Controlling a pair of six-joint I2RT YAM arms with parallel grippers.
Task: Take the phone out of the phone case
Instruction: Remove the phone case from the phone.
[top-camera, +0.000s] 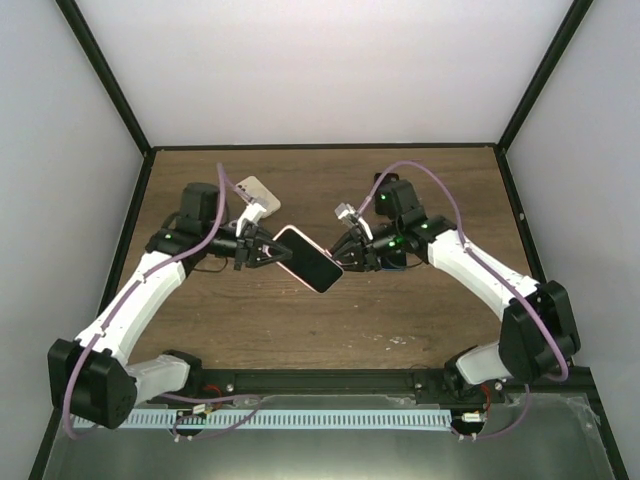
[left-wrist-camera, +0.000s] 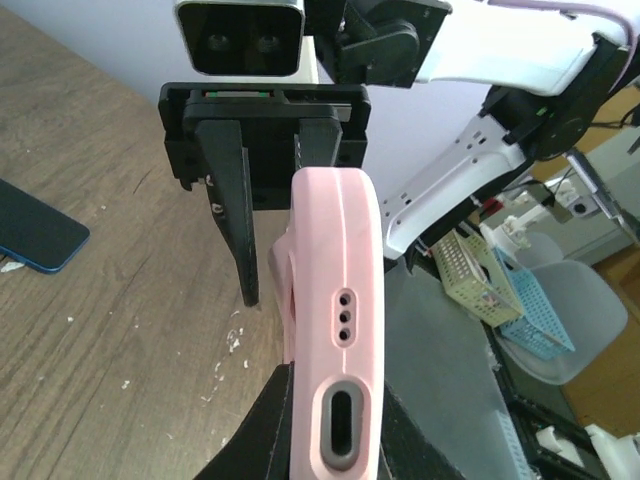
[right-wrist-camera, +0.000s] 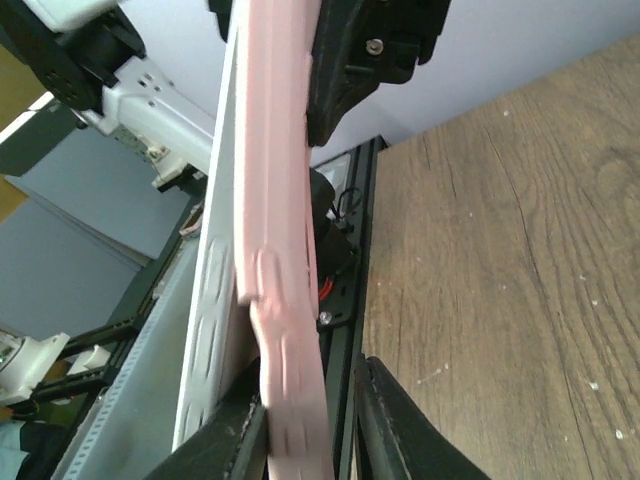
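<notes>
Left gripper (top-camera: 268, 250) jaws clamp one end of the pink rubbery phone case (left-wrist-camera: 340, 300), with the black phone (top-camera: 312, 262) inside it, in mid-air between both jaws. Right gripper (top-camera: 345, 258) jaws sit narrow around the other end, and I can't tell if they grip it. The step looks like bracing the case, and next needs a firm right pinch to peel the lip off.

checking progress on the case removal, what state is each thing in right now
phone case: held up off the table between both grippers
phone: dark face inside the pink rim, apparently not yet out
left gripper: shut on one end of the case
right gripper: part open around the opposite end
blue phone: lying flat on the table, untouched
</notes>
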